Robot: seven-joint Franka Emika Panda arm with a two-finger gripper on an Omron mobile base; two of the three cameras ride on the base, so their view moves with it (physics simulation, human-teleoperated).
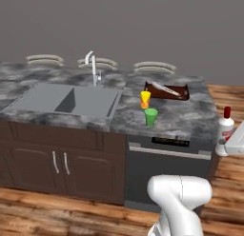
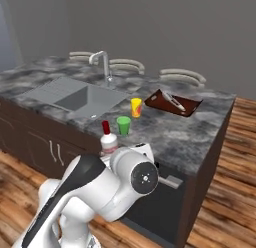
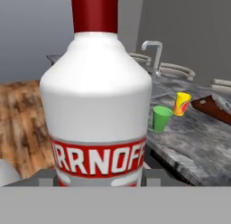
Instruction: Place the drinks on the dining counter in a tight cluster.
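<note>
Carrying the wide white plastic bottle with a red cap [image 3: 97,110] toward the dining counter with its grey marbled stone top [image 1: 190,117] looks like the step in hand. The two-finger gripper [image 3: 99,180] is clenched on the bottle's base, which sits at the right edge of the left base view, off the counter's corner. The bottle stands upright, long axis vertical, cap pointing up. Next, I judge, it must swing over the stone and be set down near the small green cup [image 1: 151,116] and yellow cup [image 1: 145,99].
</note>
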